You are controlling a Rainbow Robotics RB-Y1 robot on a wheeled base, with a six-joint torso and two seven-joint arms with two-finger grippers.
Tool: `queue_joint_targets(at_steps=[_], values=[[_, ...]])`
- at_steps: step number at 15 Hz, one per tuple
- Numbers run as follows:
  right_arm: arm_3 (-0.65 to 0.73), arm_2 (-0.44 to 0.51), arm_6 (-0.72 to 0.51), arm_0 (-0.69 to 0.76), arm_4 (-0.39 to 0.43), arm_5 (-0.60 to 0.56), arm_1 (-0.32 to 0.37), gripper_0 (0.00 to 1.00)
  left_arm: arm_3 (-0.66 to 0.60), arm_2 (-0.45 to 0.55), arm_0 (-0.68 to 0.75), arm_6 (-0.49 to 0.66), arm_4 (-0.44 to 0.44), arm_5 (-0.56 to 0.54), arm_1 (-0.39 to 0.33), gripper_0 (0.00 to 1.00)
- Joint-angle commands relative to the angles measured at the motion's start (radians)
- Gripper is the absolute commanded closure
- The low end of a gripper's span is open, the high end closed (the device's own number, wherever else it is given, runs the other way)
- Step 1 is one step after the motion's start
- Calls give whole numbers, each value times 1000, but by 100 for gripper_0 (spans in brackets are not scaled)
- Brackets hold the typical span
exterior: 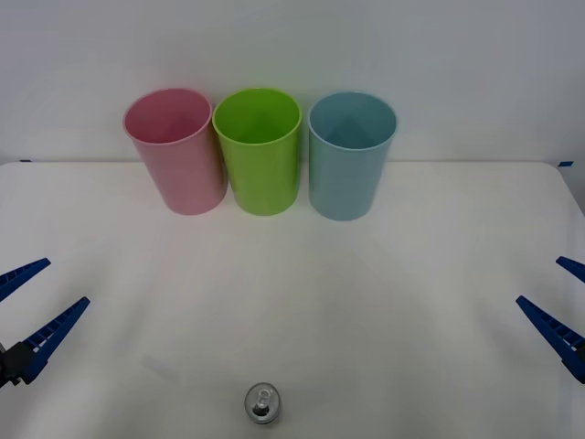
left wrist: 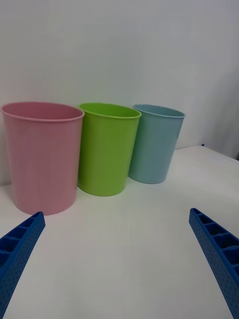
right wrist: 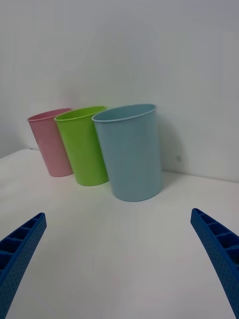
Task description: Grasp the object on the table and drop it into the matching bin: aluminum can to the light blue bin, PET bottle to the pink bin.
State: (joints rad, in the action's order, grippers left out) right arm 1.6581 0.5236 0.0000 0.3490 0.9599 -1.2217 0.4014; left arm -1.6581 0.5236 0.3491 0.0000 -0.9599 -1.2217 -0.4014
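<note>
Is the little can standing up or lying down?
Standing up. The aluminum can shows its round shiny top and pull tab from above, on the table.

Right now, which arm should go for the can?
Left, marginally: the aluminum can stands slightly nearer the open left pincer than the open right pincer. The light blue bin favors the right, though.

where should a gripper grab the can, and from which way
Probably around the round side wall, coming in level from the side. The can stands upright near the table's front edge, top and tab facing up, apart from the bins, with bare table on both sides.
</note>
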Motion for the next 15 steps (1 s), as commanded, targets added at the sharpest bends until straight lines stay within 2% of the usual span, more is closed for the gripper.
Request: queue_joint_targets(at_steps=[1, 5, 10, 15], values=[[0, 0, 0, 0, 0, 0, 0, 0, 0, 0, 0, 0, 0, 0, 0, 0], [3, -20, 9, -1, 5, -9, -21, 0, 0, 0, 0, 0, 0, 0, 0, 0], [3, -70, 28, -1, 16, -18, 0, 0, 0, 0, 0, 0, 0, 0, 0, 0], [3, -154, 48, 2, 85, -33, 8, 0, 0, 0, 0, 0, 0, 0, 0, 0]])
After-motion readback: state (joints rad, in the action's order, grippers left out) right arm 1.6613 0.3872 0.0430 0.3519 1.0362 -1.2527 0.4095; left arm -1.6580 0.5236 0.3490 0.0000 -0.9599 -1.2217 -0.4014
